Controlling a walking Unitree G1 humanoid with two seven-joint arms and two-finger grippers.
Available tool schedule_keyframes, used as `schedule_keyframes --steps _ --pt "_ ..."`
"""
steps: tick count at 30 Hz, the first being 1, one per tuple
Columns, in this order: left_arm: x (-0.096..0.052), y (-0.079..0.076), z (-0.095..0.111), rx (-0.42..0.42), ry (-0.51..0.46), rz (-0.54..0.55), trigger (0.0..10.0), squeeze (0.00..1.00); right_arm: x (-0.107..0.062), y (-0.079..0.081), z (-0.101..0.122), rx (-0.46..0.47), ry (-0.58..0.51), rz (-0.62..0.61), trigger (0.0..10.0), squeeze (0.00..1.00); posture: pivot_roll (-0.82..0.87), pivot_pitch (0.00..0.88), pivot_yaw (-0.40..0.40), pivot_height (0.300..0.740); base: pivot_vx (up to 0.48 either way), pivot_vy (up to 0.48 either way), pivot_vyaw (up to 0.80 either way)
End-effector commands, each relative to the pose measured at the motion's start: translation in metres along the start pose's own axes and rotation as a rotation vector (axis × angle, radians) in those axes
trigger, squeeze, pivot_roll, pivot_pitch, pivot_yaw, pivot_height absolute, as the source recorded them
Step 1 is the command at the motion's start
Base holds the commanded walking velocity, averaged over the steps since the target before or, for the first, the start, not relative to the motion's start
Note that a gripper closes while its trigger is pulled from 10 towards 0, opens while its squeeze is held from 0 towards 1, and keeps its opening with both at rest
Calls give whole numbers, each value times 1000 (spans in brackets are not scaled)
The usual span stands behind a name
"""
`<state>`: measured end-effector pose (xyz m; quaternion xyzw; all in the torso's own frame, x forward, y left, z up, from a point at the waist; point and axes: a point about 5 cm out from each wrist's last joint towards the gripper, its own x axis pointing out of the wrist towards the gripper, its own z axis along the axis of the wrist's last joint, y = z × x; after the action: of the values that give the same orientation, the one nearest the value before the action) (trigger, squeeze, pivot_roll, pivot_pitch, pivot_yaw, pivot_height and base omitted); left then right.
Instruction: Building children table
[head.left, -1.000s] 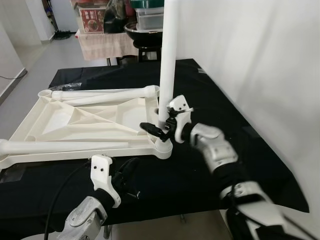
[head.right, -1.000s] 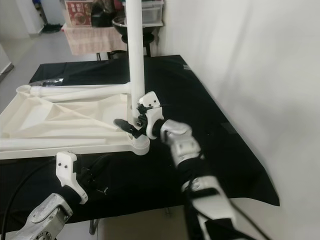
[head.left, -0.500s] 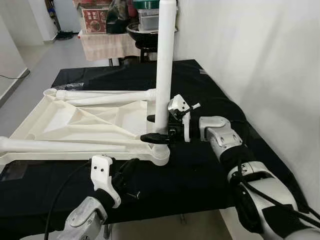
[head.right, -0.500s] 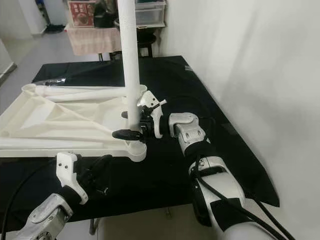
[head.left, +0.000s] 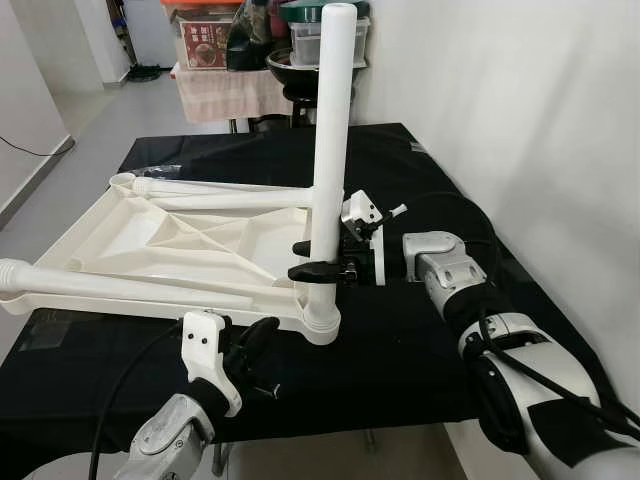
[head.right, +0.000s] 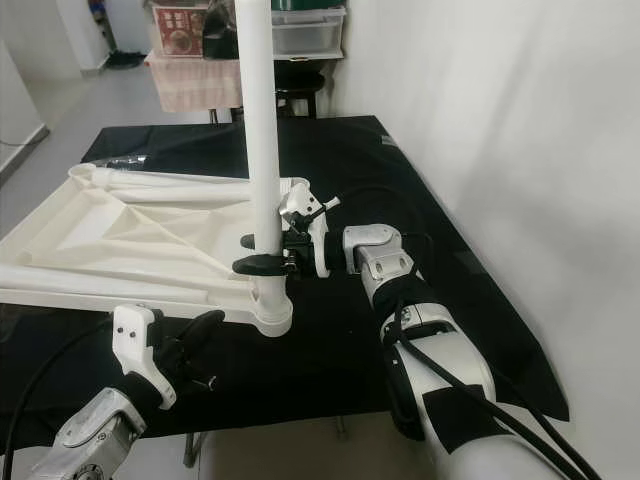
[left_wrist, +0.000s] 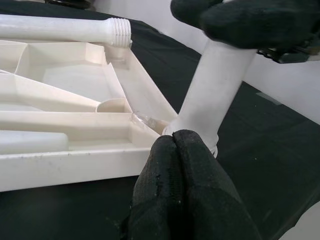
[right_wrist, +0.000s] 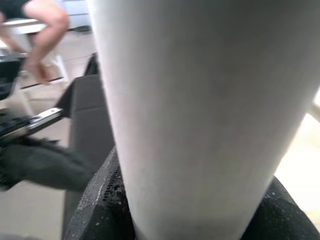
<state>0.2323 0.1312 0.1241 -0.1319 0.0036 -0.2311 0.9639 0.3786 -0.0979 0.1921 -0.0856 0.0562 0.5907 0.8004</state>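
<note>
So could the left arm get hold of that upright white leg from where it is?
Probably yes. The left tool hangs just before the upright leg, with nothing between; the right tool grips it higher, leaving its base free.

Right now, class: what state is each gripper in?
Left gripper: shut, holding nothing.
Right gripper: shut on the upright white plastic table leg.

Two silver-grey arms in jointed metal segments. Right arm bulky, with rounded housings, black cables looping along it and a dark band near the elbow. Left arm slimmer, trailed by one black cable. White angular wrist brackets, each dotted with small dark screws or holes. Long black fingers, textured, perhaps rubber or fabric-coated. Right gripper with exposed thin wires.
</note>
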Motion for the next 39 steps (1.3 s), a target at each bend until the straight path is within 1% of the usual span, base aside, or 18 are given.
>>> schedule_keyframes --steps 1,4,5,6,7,8,12,20,21,23,24,26,27,31,32,34,35,39 --pt "-2 -1 -3 -6 7 10 10000 0 -2 -2 -12 4 22 -122 0 0 39 0 -38 740 0 0 0" --pt "-3 0 -2 -6 3 13 10000 0 0 2 -32 69 49 -250 0 0 28 0 -37 740 0 0 0" --pt "-3 0 -1 -6 1 14 10000 0 3 2 -48 142 74 -493 0 0 19 0 -32 740 0 0 0" --pt "-3 0 -1 -6 1 14 10000 0 3 2 -48 142 74 -493 0 0 19 0 -32 740 0 0 0" --pt "-4 1 0 -6 0 14 10000 0 0 6 -62 237 91 -767 0 0 19 0 -32 740 0 0 0" --pt "-4 1 1 -6 0 12 10000 0 1 21 -70 280 96 -874 0 0 14 0 -20 740 0 0 0" --pt "-3 2 1 -6 4 5 10000 0 14 35 -59 245 34 -887 0 0 3 0 -10 740 0 0 0" --pt "-2 2 0 -5 2 11 10000 0 31 25 -47 209 20 -800 471 0 21 0 -28 740 0 0 0" --pt "-2 2 0 -4 0 16 10000 0 33 22 -40 194 -9 -764 10000 0 21 0 -29 740 0 0 0" --pt "-2 2 0 -4 -2 19 10000 0 33 23 -33 188 -22 -767 10000 0 21 0 -29 740 0 0 0" --pt "-2 2 0 -4 -2 19 10000 0 33 22 -22 178 -61 -728 10000 694 23 0 -31 740 0 0 0" --pt "-1 2 0 -4 -2 19 10000 0 32 21 -15 171 -86 -700 10000 694 23 0 -31 740 0 0 0" --pt "-1 3 0 -5 -2 17 10000 0 31 21 -4 160 -132 -617 10000 1000 20 0 -30 740 0 0 0" --pt "0 2 0 -6 0 12 10000 0 26 19 19 46 -206 -352 10000 1000 21 0 -31 740 0 0 0" --pt "1 2 -1 -6 0 12 10000 0 24 18 22 20 -204 -287 10000 600 28 0 -34 740 0 0 0" --pt "1 2 -1 -6 0 12 10000 0 22 17 23 7 -202 -251 10000 600 28 0 -34 740 0 0 0" --pt "1 2 -1 -5 0 13 10000 0 20 17 22 -39 -169 -151 10000 0 32 0 -34 740 0 0 0" --pt "1 3 -2 -4 1 16 10000 0 13 19 17 -102 -82 58 10000 0 39 0 -35 740 0 0 0"
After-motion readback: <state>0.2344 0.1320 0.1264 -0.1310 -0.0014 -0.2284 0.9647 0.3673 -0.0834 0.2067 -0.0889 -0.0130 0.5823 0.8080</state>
